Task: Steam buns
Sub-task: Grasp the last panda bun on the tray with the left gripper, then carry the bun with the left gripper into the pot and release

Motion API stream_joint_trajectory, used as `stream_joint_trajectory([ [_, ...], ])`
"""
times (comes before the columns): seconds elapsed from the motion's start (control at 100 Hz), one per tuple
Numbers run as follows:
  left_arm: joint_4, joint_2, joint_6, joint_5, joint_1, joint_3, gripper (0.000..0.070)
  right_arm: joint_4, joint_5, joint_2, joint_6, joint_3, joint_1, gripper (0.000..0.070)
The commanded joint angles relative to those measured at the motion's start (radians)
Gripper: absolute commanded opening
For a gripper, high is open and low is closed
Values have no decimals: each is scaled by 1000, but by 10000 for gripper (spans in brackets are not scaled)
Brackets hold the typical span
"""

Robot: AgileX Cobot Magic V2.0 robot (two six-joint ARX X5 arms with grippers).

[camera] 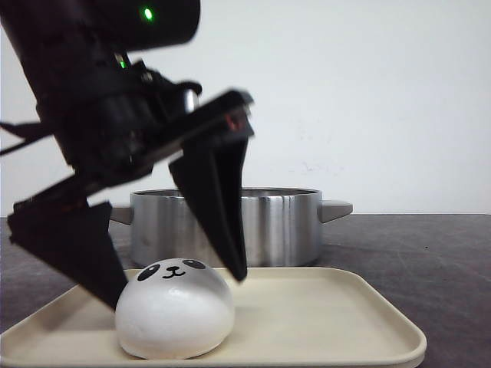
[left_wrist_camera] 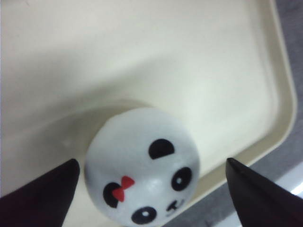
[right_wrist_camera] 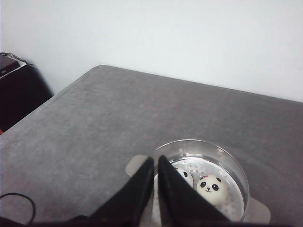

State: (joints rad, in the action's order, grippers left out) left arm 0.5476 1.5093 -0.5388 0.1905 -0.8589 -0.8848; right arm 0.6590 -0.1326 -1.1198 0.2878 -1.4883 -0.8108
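Over the cream tray (camera: 322, 322), the left hand (camera: 180, 287) hangs spread wide, one black finger on each side of a single panda bun (camera: 175, 308) and neither finger clearly touching it. From the left wrist view the same bun (left_wrist_camera: 142, 165) sits near the tray's corner (left_wrist_camera: 265, 137), with a small red bow by one ear; the fingertips (left_wrist_camera: 42, 189) are in view on either side of it. That is the one bun on the tray.

Behind the tray stands one steel pot (camera: 284, 226) with side handles; much of its left part is hidden by the arm. From the right wrist view, the right hand (right_wrist_camera: 156, 165) has its fingers pressed together, holding nothing, above the pot (right_wrist_camera: 232, 165). Two more buns lie inside on the perforated steamer plate: one plainly seen (right_wrist_camera: 210, 188), the other (right_wrist_camera: 185, 176) half hidden behind the fingers. Three buns are visible altogether. The pot rests on a dark grey surface (right_wrist_camera: 104, 123).
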Motion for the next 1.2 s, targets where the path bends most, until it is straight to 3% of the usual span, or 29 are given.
stream_joint_trajectory([
  [0.0, 2, 35, -5, -11, -16, -10, 590, 3, 1, -10, -8, -19, -10, 7],
  [0.08, 13, 64, -4, -14, -19, -10, 568, 13, 1, -10, -8, -19, -11, 7],
  [0.14, 17, 81, 1, -14, -19, -10, 483, 18, 1, -10, -8, -19, -11, 7],
  [0.19, 17, 89, 4, -20, -19, -10, 344, 23, 1, -10, -8, -19, -11, 7],
  [0.28, 13, 87, 13, -36, -23, -11, 0, 29, 1, -10, -10, -19, -11, 7],
  [0.61, -11, -101, 62, -69, -24, -110, 10, 35, 1, -10, -15, -19, -11, 7],
  [0.88, -60, -167, 240, -222, 11, -278, 10, 22, 0, -10, -15, -19, -11, 7],
  [1.0, -152, -158, 341, -263, 54, -295, 10, 18, 0, -11, -15, -19, -11, 7],
  [1.191, -267, -98, 369, -267, 153, -295, 13, 19, 0, -11, -16, -18, -11, 7],
])
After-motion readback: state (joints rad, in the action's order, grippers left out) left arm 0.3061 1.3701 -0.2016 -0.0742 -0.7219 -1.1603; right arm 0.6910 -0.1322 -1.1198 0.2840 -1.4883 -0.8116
